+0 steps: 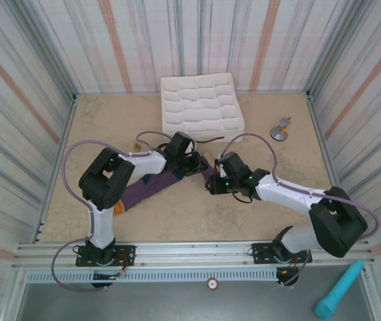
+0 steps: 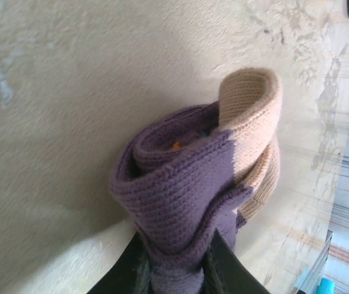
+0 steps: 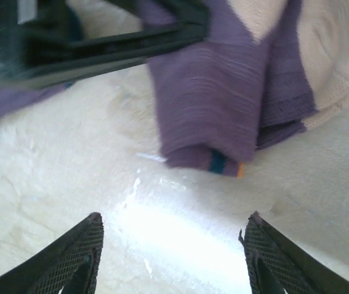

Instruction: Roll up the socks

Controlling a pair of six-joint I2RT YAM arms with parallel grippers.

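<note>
The socks (image 1: 144, 190) lie as a purple strip running from the left arm's base toward the table's middle, with an orange cuff (image 1: 118, 208) at the near end. Their far end is curled into a loose roll (image 2: 180, 190) with a tan toe (image 2: 251, 104) on top. My left gripper (image 2: 176, 269) is shut on the purple knit just below that roll, and it shows from above at the middle of the table (image 1: 190, 162). My right gripper (image 3: 174, 248) stands open over bare table, a short way off the roll's folded purple edge (image 3: 211, 116). From above, the right gripper (image 1: 212, 179) sits right beside the left one.
A white gridded fabric box (image 1: 200, 107) stands at the back centre. A small metal stand (image 1: 281, 129) is at the back right, and a small brass piece (image 1: 137, 145) sits left of the left gripper. A teal cylinder (image 1: 337, 291) lies off the table at the front right.
</note>
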